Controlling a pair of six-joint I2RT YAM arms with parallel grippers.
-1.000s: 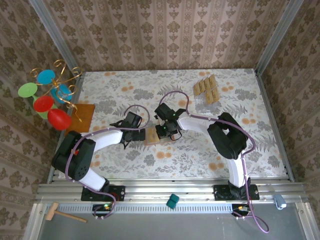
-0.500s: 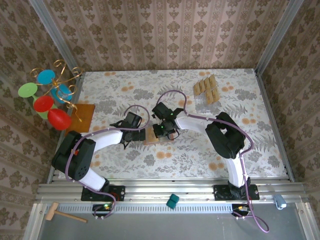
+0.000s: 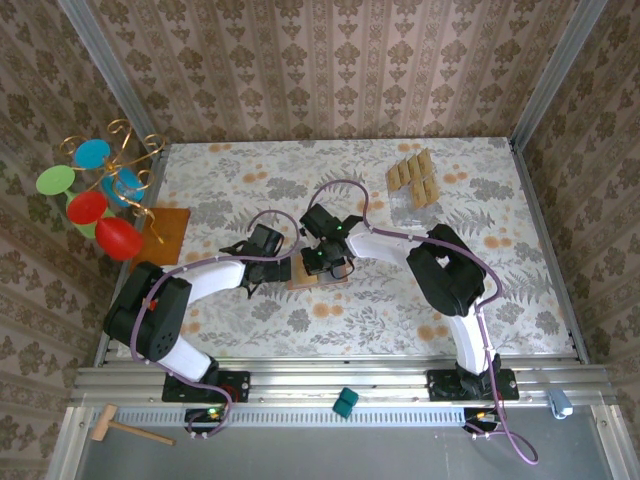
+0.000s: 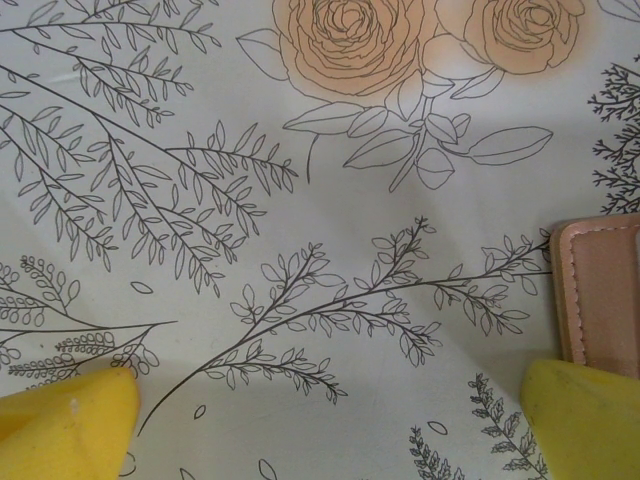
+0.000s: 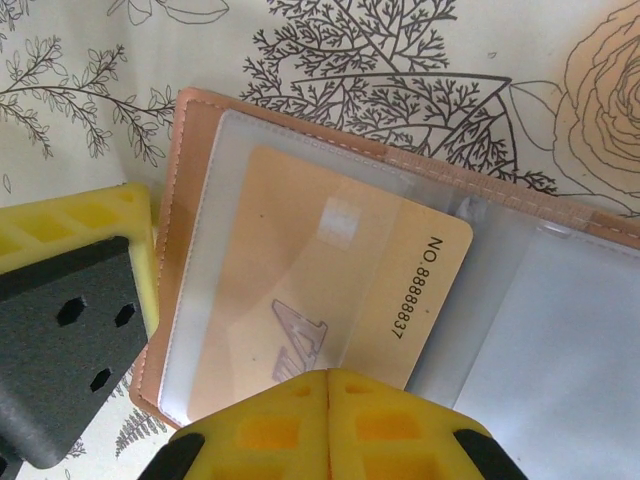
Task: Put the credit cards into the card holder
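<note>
Floral cloth (image 3: 520, 250): R pincer (image 5: 328, 385) closed, tips on card (image 5: 300, 270) in holder (image 5: 183, 180); L pincer (image 4: 325, 425) wide, empty, alongside.

Right gripper (image 5: 328, 390): bright yellow fingers. Just ahead of them sits a tan credit card (image 5: 330, 290) with black digits and a grey logo. It lies under a milky clear sleeve of the card holder (image 5: 190, 150), which is salmon-pink with pale stitching along its edge. Left gripper (image 4: 325, 425): yellow pads too, with a strip of that same salmon by its right pad. Beneath both is the tablecloth (image 4: 300, 200), cream with grey line-drawn sprigs and soft orange roses.
</note>
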